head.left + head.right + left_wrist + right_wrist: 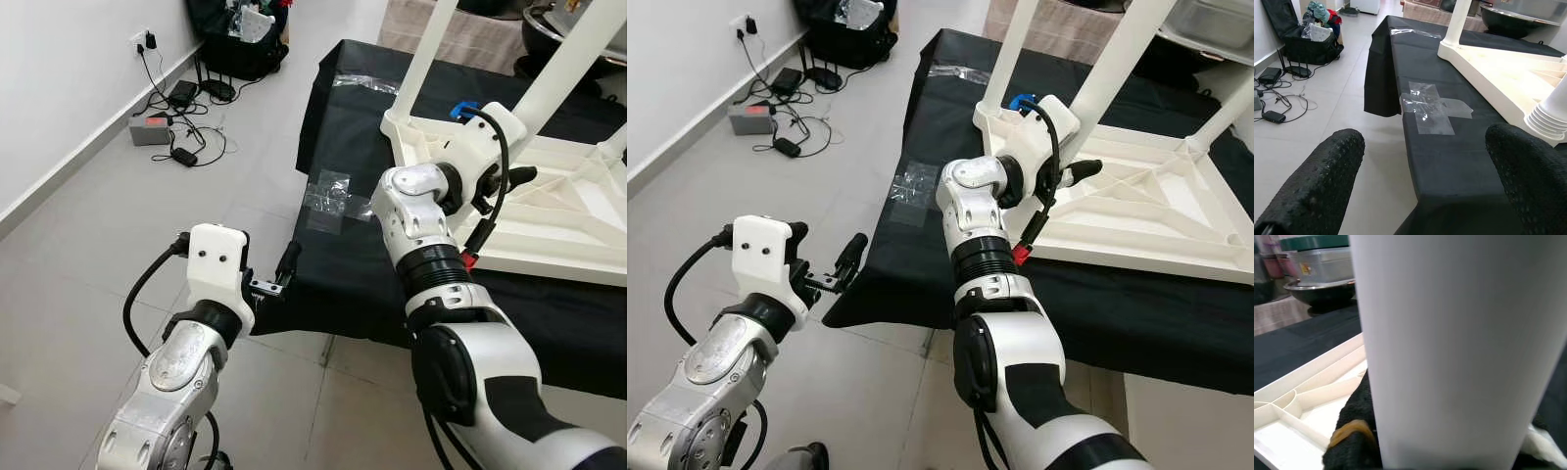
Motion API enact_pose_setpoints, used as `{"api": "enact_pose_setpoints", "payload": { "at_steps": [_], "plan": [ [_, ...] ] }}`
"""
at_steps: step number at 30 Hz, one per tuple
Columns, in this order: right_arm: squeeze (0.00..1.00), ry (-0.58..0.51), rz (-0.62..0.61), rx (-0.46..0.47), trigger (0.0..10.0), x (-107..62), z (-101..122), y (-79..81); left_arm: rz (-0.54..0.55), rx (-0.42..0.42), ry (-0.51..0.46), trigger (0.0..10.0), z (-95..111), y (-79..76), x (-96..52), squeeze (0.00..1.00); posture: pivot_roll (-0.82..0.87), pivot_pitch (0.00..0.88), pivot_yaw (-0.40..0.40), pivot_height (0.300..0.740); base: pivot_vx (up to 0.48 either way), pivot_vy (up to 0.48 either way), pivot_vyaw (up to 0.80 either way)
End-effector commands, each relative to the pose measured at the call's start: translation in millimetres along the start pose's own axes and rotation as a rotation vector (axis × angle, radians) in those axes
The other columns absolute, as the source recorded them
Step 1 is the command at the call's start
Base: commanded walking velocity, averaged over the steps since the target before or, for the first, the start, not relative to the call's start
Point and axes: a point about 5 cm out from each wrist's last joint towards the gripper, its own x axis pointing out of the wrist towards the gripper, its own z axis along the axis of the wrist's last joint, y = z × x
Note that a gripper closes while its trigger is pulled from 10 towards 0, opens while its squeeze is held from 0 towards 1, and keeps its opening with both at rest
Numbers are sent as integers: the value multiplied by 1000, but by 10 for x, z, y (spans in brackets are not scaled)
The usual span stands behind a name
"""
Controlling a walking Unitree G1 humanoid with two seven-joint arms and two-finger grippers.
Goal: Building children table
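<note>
Pale floor tiles ran up to a white wall, where a tangle of cables and adapters lay beside a black bag. Before the robot stood a low surface draped in a black cloth, with clear tape stuck in a cross near its corner. On the cloth lay the white children's table top, turned upside down so its ribbed underside faced up, with white legs rising from its corners.

The right gripper reached over the near edge of the table top at the base of one leg. In the right wrist view that leg stood close between the black fingers, which appeared closed around it.

The left gripper hovered off the cloth's near corner, just beside its hanging edge, above the floor. Its fingers stood spread wide apart with nothing between them.
</note>
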Motion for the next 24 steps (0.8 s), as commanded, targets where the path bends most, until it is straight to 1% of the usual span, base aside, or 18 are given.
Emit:
{"api": "enact_pose_setpoints", "payload": {
  "at_steps": [1,3,4,5,8,9,12,13,14,17,20,22,23,24],
  "plan": [
    [918,152,-60,-100,10000,83,-446,-199,-6,-1,17,10000,-51,-19,-5,0,135,216,-140,740,0,0,0],
    [918,152,-60,-100,10000,83,-446,-199,-6,-1,17,10000,-51,-19,-5,0,135,216,-140,740,0,0,0],
    [976,152,-63,-99,10000,82,-442,-198,-6,-1,17,10000,-51,-20,-4,0,134,216,-141,740,0,0,0],
    [1000,149,-48,-91,10000,79,-437,-188,-6,0,17,10000,-52,-20,-3,0,134,218,-141,740,0,0,0],
    [1000,148,-24,-71,10000,62,-423,-161,-5,-2,16,10000,-55,-18,-2,0,131,218,-143,740,0,0,0],
    [165,148,-26,-80,10000,49,-418,-150,-4,-3,15,10000,-56,-18,-1,0,129,219,-144,740,0,0,0],
    [165,147,-35,-95,10000,37,-416,-142,-4,-5,15,10000,-57,-17,1,0,130,219,-143,740,0,0,0],
    [0,134,-4,-74,10000,24,-401,-120,-2,-6,15,10000,-63,-12,1,0,129,220,-145,740,0,0,0],
    [0,134,-4,-74,10000,24,-401,-120,-2,-6,15,10000,-63,-12,1,0,129,220,-145,740,0,0,0],
    [0,123,74,-22,10000,-11,-360,-54,2,-7,15,10000,-69,-7,5,0,126,226,-145,740,0,0,0],
    [0,126,86,-19,10000,-17,-360,-44,4,-7,15,10000,-69,-8,7,0,126,226,-145,740,0,0,0],
    [0,114,135,-24,10000,-39,-354,-11,8,-3,12,10000,-66,-6,18,0,125,224,-146,740,0,0,0],
    [0,114,135,-24,10000,-39,-354,-11,8,-3,12,10000,-66,-6,18,0,125,224,-146,740,0,0,0],
    [0,109,169,-18,10000,-66,-345,13,10,-4,11,10000,-65,-2,25,0,122,224,-146,740,0,0,0]
  ]
}}
